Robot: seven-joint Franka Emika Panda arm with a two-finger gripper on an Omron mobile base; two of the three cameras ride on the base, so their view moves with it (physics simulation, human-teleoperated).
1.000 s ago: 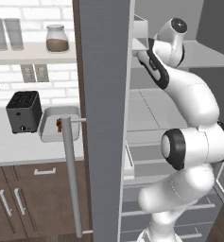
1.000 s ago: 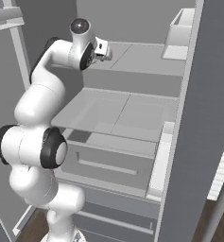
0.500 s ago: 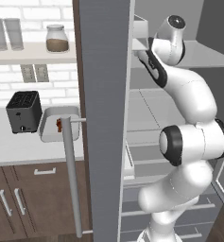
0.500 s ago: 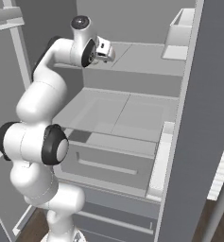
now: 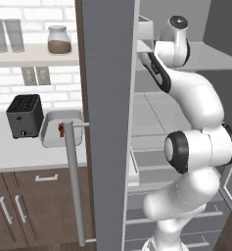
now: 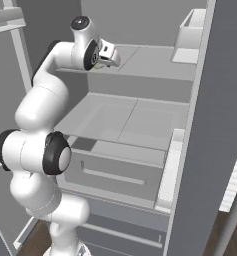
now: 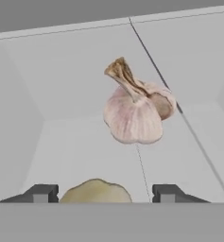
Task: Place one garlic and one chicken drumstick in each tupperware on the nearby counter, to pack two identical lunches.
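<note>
Arm: reaches up into the open fridge, hand at the upper shelf (image 6: 150,62).
Gripper (image 7: 101,194): fingers spread wide, tips low in the hand view, a garlic bulb (image 7: 95,191) sitting between them; contact cannot be told.
Second garlic (image 7: 134,111): farther back on the same shelf, stalk tilted up and left, apart from the gripper.
Tupperware (image 5: 53,130): on the counter (image 5: 19,154), right of the black toaster (image 5: 23,115), holding a chicken drumstick (image 5: 61,130).

White brick wall (image 5: 34,14), pale shelf (image 5: 34,55), dark-brown cabinets (image 5: 34,206), open grey fridge (image 6: 140,120)
</note>
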